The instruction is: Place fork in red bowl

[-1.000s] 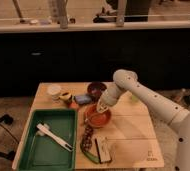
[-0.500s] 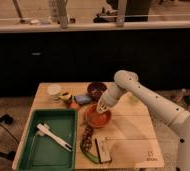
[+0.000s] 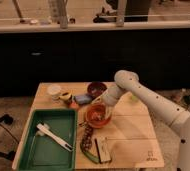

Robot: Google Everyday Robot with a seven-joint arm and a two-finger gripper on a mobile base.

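The camera view shows the round, glossy orange-red bowl point(image 3: 97, 115) mid-way across the pale wooden table point(image 3: 133, 135), beside a green plastic tray point(image 3: 33, 147). The white arm's gripper point(image 3: 101, 105) hangs directly over the bowl.

Pretty dim room here, with a light wooden slatted table point(image 3: 130, 137) sitting on a speckled greyish floor point(image 3: 8, 107) in front of a long run of dark, almost black cabinets point(image 3: 63, 57) topped by a pale countertop ledge point(image 3: 88, 26), and the gripper point(image 3: 101, 106) hangs over the table's middle.
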